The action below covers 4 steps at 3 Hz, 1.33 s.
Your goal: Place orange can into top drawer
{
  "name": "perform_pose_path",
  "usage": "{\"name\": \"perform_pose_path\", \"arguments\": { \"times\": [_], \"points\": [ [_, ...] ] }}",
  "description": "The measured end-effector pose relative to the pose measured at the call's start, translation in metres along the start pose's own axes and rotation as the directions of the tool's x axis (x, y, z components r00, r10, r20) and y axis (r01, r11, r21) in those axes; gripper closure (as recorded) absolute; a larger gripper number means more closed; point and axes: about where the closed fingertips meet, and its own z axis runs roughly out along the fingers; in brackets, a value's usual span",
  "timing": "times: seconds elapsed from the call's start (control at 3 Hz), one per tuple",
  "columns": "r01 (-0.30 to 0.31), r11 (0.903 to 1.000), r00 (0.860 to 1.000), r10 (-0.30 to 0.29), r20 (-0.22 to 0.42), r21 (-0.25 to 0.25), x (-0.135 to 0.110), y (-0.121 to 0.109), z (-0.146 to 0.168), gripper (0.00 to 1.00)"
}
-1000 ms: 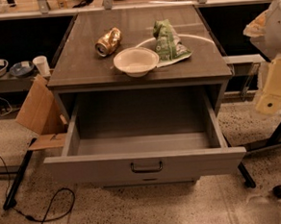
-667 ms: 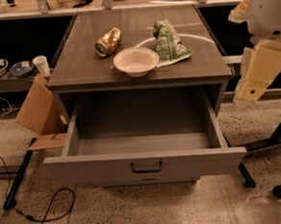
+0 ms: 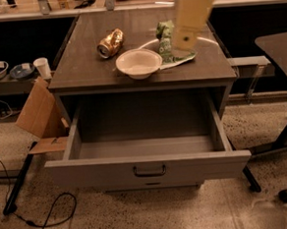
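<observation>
The orange can (image 3: pixel 110 43) lies on its side at the back left of the cabinet top (image 3: pixel 81 71), its silver end facing front-left. The top drawer (image 3: pixel 147 168) is pulled wide open below, with nothing in it; its dark bar handle (image 3: pixel 149 171) sits at the middle of the grey front panel. My cream arm comes down from the top edge, and my gripper (image 3: pixel 181 41) hangs over the green snack bag (image 3: pixel 165 36), to the right of the can and apart from it.
A white bowl (image 3: pixel 139 62) stands in front of the can, near the top's front edge. Cardboard (image 3: pixel 37 111) leans at the cabinet's left; a white cup (image 3: pixel 43 68) stands behind it. A black table leg and base (image 3: pixel 283 141) stand at right. A cable (image 3: pixel 47 217) lies on the floor.
My arm has swung in from the right edge of the view to above the cabinet top, over the green bag. The can, bowl and drawer have not moved.
</observation>
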Motion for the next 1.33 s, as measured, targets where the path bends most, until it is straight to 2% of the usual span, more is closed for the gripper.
{"name": "perform_pose_path", "arguments": {
  "times": [0.33,0.67,1.0,1.33],
  "points": [
    [0.017,0.9996,1.0,-0.017,0.003,0.024,-0.037,-0.03,0.018,0.0],
    [-0.069,0.9969,0.996,0.071,0.054,-0.038,-0.07,-0.046,0.073,0.0],
    [-0.069,0.9969,0.996,0.071,0.054,-0.038,-0.07,-0.046,0.073,0.0],
    [-0.124,0.9918,0.989,0.126,0.078,-0.029,-0.073,-0.053,0.078,0.0]
  ]
}}
